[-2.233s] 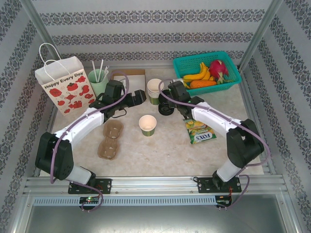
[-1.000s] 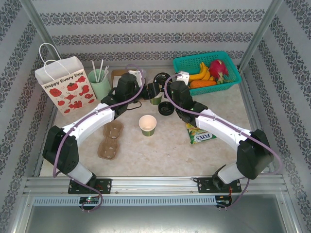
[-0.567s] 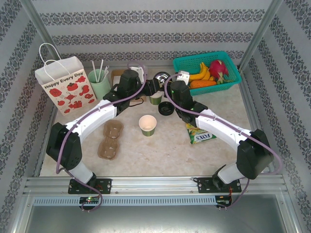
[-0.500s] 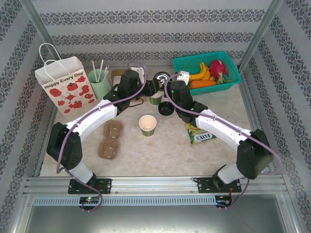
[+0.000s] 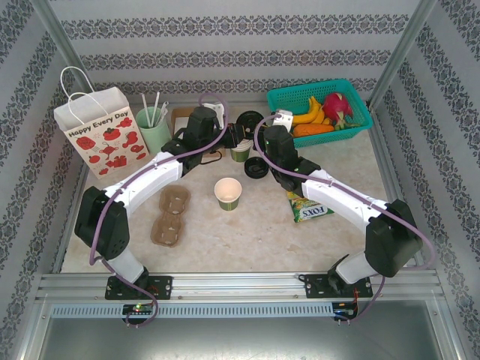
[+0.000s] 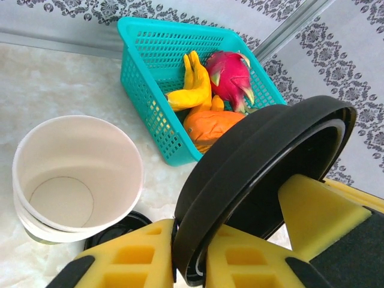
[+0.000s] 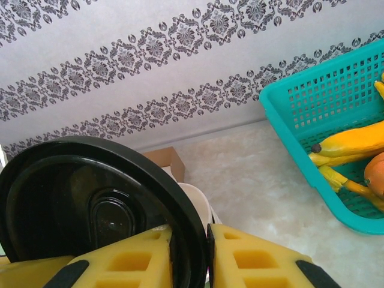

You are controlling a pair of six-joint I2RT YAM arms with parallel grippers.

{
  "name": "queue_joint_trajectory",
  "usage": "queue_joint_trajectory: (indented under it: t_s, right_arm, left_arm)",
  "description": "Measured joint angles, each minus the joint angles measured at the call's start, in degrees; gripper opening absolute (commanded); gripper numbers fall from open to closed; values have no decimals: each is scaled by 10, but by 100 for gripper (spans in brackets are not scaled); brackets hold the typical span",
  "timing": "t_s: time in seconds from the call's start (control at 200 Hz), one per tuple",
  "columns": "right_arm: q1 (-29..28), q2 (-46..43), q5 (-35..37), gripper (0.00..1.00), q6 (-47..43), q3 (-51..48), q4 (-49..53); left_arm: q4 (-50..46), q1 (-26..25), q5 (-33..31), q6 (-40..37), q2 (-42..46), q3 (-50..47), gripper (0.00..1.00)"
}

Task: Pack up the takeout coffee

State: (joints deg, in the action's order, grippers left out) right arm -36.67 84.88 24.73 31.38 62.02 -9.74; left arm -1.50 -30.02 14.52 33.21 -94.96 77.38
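Left claw (image 6: 187, 258) is pinching the rim of a black lid (image 6: 258, 156), its yellow fingers closed onto the edge from both sides. Right claw (image 7: 189, 255) is clamping the same lid from the opposite side, rim squeezed between its fingers. The lid is hanging on edge above the back of the bench (image 5: 247, 240).

At far left a white paper bag (image 5: 101, 139) is standing upright, reading "Happy Every Day" above red flower prints. Just beside it a pale mint holder (image 5: 152, 129) is carrying white straws (image 5: 154, 105). A brown cardboard box (image 5: 182, 118) is sitting behind the left arm. Nearer the front, a pulp cup tray (image 5: 169, 217) is lying flat.

The takeout coffee cup (image 5: 228, 193), dark green outside and cream inside, is standing upright and uncovered near the bench centre, between the two arms and well apart from the raised lid. Behind it a stack of lidless cups (image 6: 78, 174) is standing below the claws, with a second black lid (image 5: 255, 168) lying flat just beside its base.

Right of centre a green and yellow packet (image 5: 307, 205) lettered "FOXS" is lying flat beside the right arm. At back right a teal basket (image 6: 144, 102) is holding bananas (image 6: 192, 84), a pink dragon fruit (image 6: 231, 75) and an orange fruit (image 6: 210, 126).

The bench surface is showing pale, marbled stone. White wallpaper (image 5: 240, 30) with grey damask bands is enclosing three sides, and a metal rail (image 5: 240, 285) is running along the near edge.
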Motion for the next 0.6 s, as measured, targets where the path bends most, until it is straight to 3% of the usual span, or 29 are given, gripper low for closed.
queue_joint_trajectory:
  t_s: [0.135,0.195,0.37,0.38,0.395,0.405,0.6]
  right_arm:
    - [-3,-8,-2,26,-2,-7,-4]
    - [-3,-11,-6,34,-2,-10,-9]
    - [8,-44,-53,74,-2,-29,-17]
    - [9,-47,-58,78,-5,-31,-18]
    - [12,-53,-67,94,3,-35,-19]
    - [15,-57,-73,97,2,-37,-19]
    - [66,-144,-141,98,73,-69,-20]
  left_arm:
    - [-5,0,-3,-2,0,0,7]
    - [-6,0,-4,-7,0,0,1]
    - [-7,0,-23,-40,0,0,0]
    - [-8,0,-25,-44,0,0,0]
    - [-7,0,-27,-49,0,0,0]
    - [-7,0,-29,-54,0,0,0]
    - [40,0,-45,-164,27,-28,0]
